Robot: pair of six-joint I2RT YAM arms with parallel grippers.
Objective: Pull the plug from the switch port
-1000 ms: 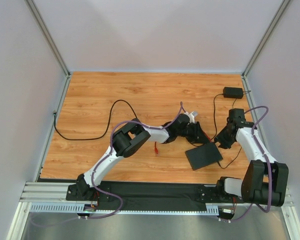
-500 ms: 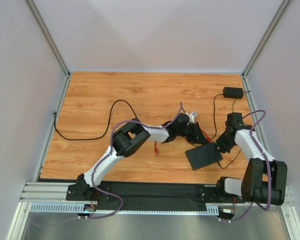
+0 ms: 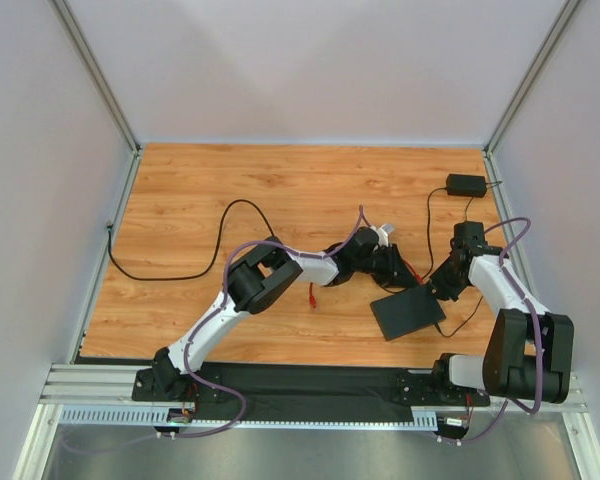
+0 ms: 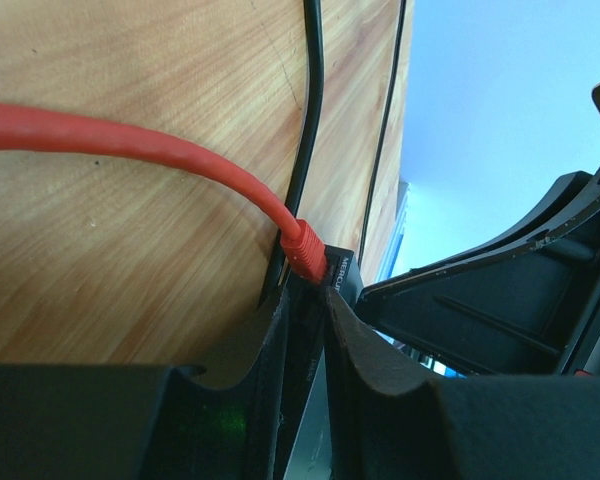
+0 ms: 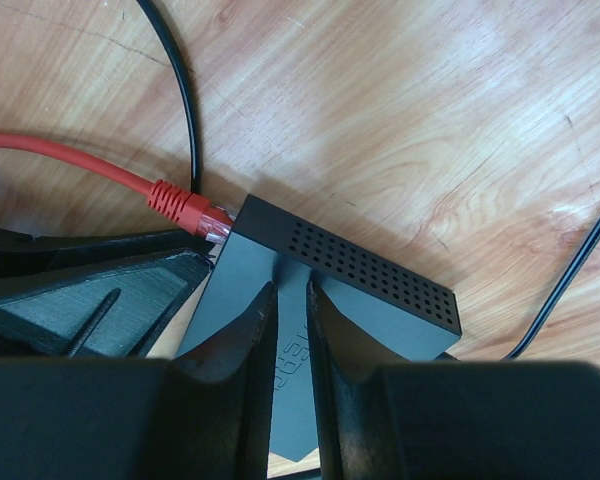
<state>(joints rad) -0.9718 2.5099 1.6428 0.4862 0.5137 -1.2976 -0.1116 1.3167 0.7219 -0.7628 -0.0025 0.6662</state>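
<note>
Wood table [image 3: 230, 190] bears black switch box [image 3: 408, 313], right-front; R gripper [image 5: 290, 295] over box top, fingers a slit apart, holding nothing; L gripper [image 4: 315, 300] at box corner, grip can't tell; red plug [image 5: 185, 208] there, seated in switch port; step: approach; next: pinch plug, pull straight out.

The cable [image 5: 70, 158] and plug [image 5: 185, 208] are red, the box [image 5: 360, 268] matte black with rows of dotted holes, the table [image 5: 430, 120] orange-brown wood grain, the other leads [image 5: 175, 80] black.
</note>
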